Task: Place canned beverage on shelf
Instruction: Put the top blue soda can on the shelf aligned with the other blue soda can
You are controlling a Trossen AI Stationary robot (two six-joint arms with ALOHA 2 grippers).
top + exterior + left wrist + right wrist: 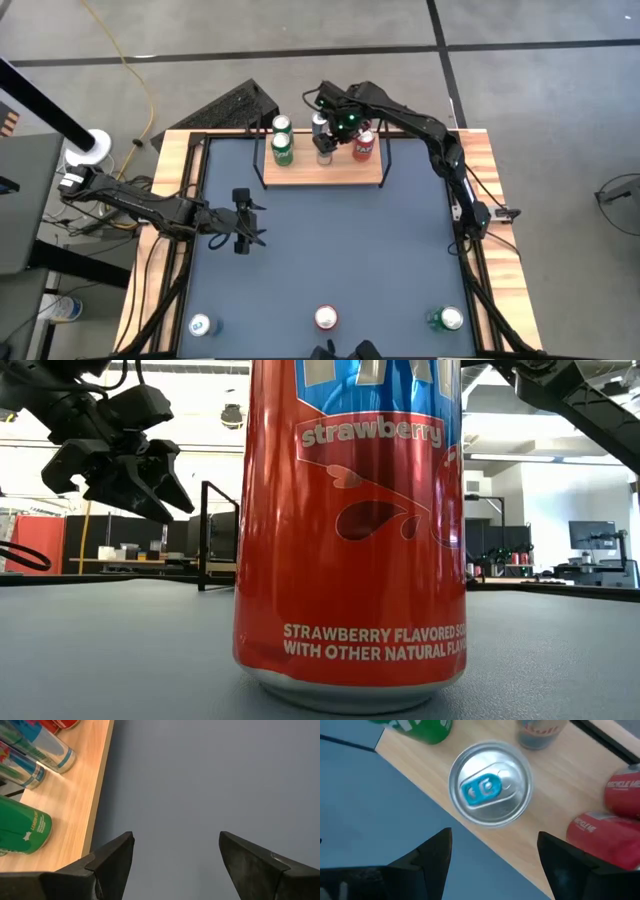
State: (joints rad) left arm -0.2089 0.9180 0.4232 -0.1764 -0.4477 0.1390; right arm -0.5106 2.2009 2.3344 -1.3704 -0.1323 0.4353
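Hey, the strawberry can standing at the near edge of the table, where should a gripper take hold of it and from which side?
Grip the strawberry can around its round side wall, about mid-height, coming in level from the table's open middle. It stands upright and apart from its neighbours, so fingers should fit either side. The left gripper looks nearer.

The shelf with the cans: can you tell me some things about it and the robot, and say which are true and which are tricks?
1. Two green cans stand on the shelf. True.
2. The right gripper squeezes a can. False: it hovers open above a silver-topped can.
3. The left gripper is open over bare table. True.
4. The strawberry can is on the shelf. False: it stands at the table's near edge.
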